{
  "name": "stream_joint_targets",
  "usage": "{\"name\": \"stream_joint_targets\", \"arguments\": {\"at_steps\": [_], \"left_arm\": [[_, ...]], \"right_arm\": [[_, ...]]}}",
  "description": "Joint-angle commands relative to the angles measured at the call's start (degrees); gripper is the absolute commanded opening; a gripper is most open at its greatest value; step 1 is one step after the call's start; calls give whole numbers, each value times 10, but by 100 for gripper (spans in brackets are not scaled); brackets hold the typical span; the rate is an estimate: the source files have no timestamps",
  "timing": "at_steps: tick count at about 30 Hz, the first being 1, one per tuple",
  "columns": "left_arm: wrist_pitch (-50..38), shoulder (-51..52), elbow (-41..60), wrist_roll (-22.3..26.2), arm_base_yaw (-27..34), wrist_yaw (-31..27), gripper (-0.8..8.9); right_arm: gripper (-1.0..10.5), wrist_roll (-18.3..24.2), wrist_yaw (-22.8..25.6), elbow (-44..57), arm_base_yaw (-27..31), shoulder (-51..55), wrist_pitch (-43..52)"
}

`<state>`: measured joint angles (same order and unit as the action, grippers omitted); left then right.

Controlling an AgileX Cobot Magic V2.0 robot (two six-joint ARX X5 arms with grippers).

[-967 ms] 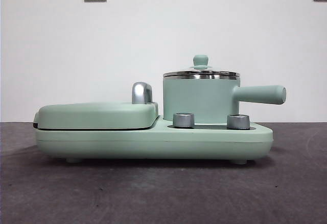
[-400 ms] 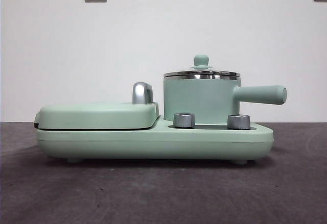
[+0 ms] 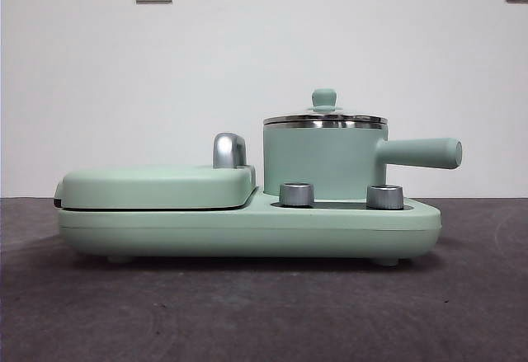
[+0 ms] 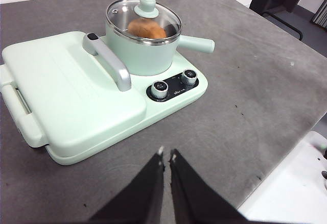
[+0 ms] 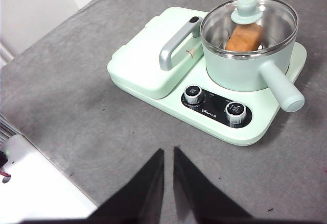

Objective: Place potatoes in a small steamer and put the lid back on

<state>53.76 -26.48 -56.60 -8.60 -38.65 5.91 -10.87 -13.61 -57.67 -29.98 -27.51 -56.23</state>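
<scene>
The small steamer [image 3: 323, 160] stands on the right half of the mint-green cooker base, its straight handle [image 3: 422, 152] pointing right. The glass lid [image 3: 325, 118] with its green knob rests on the steel rim. Through the glass, an orange-brown potato [image 4: 146, 28] [image 5: 244, 38] lies inside the steamer [image 4: 141, 45] [image 5: 249, 55]. My left gripper [image 4: 166, 154] hovers shut above bare table, well short of the cooker. My right gripper [image 5: 168, 151] is likewise shut and empty, held back from the base. Neither arm shows in the front view.
A flat mint-green griddle cover [image 3: 157, 185] with a chrome handle [image 3: 229, 149] fills the base's left half. Two steel dials [image 3: 297, 194] [image 3: 384, 196] sit on the front of the base. Dark grey table [image 3: 264, 312] spreads all round; white edges lie beyond it [image 4: 286, 193] [image 5: 36, 183].
</scene>
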Motion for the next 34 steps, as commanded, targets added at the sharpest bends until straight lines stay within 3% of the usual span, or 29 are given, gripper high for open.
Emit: {"name": "stream_joint_targets", "arguments": {"at_steps": [1, 15, 20, 28, 34], "left_arm": [[-7, -4, -7, -2, -3, 0, 19], [-21, 4, 5, -2, 10, 0, 19], [-82, 44, 67, -2, 105, 0, 19], [-262, 196, 303, 0, 304, 0, 19], [-357, 263, 456, 35, 363, -1, 19]], "right_arm": [[20, 5, 1, -4, -4, -1, 6], [20, 5, 1, -4, -4, 0, 7], [20, 5, 1, -4, -4, 0, 7], [20, 5, 1, -4, -4, 0, 7], [20, 5, 1, -4, -4, 0, 7]]}}
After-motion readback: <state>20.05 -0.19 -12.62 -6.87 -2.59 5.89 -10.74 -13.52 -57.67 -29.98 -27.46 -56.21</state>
